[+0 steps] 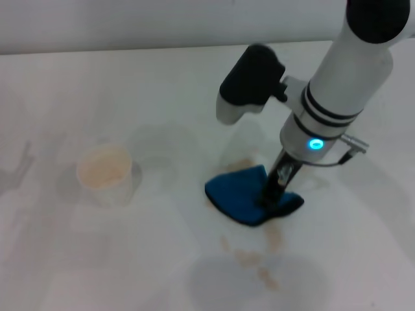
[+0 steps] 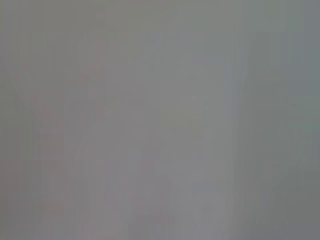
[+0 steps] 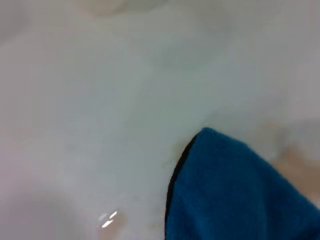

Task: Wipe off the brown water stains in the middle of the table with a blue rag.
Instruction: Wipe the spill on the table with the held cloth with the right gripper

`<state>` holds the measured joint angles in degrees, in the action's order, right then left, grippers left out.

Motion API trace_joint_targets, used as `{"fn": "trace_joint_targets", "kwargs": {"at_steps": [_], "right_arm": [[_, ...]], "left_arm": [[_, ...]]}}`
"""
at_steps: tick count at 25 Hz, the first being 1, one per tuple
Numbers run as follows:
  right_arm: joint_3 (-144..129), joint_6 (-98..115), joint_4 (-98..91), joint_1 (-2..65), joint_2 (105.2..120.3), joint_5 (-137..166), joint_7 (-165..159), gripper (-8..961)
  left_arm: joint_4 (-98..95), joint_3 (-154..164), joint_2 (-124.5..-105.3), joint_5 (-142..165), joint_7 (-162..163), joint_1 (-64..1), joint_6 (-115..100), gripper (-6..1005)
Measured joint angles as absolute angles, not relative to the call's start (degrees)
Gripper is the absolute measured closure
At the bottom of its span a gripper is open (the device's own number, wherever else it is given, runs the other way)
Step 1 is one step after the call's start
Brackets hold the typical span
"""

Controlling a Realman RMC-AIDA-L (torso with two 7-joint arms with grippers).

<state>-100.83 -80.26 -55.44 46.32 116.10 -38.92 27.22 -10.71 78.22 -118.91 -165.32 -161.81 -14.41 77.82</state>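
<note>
While pressed on the blue rag (image 1: 243, 197), the right hand (image 1: 271, 194) leaves brown water stains (image 1: 256, 259) in view.

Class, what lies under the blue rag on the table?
The blue rag, pressed down by the right gripper, lies flat on the table. Brown water stains show beside it; any beneath are hidden.

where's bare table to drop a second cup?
Free: table behind the cup, and its near-left corner. Crowded: centre-right, where the right claw presses the blue rag among the brown stains.
</note>
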Motion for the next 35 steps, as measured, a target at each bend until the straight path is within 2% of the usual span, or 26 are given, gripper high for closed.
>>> {"fn": "trace_joint_targets", "kwargs": {"at_steps": [22, 35], "right_arm": [[-104.58, -93.93, -60.63, 39.94, 115.85, -46.95, 39.36, 783], [-105.96, -86.83, -60.56, 41.85, 116.01, -42.6, 39.66, 812]], "left_arm": [[-10.7, 78.1, -118.66, -165.23, -161.8, -15.43, 77.46, 120], [-10.81, 77.06, -118.4, -165.43, -161.8, -16.86, 75.81, 119]]}}
